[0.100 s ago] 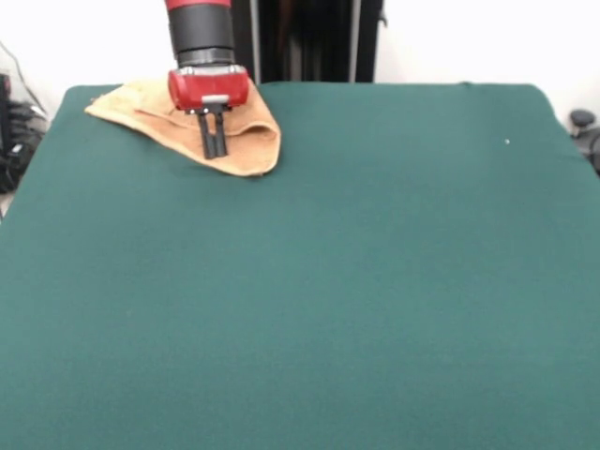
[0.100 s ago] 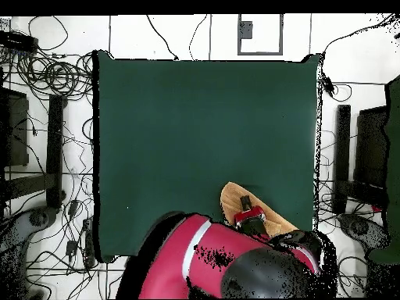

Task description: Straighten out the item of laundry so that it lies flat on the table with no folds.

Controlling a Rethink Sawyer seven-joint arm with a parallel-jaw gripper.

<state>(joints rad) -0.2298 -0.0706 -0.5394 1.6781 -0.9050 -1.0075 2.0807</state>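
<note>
**A:** Towel (image 1: 155, 112) first: where does it lie, and in what shape?

**B:** Your orange-tan terry towel sits bunched at one corner of the table (image 1: 375, 281), the corner nearest the robot's arm. It makes a rough wedge, with one rounded lobe doubled over on itself, so it is clearly not flat. The nap looks soft and fuzzy; the table's cover is plain dark green, felt-like and smooth.

**A:** And the hand?

**B:** The hand (image 1: 213, 150) hangs directly over the towel's folded lobe. Its two black fingers (image 1: 207, 139) point down at a slant, pressed close together with almost no gap. You cannot tell from either view whether cloth is pinched between them.

**A:** Which step is this?

**B:** It looks like the start of unfolding, at the grasp. Next, you would likely need a firm hold on the doubled edge, then a pull away from the towel's bulk toward open table, keeping low so the cloth drags flat.
</note>
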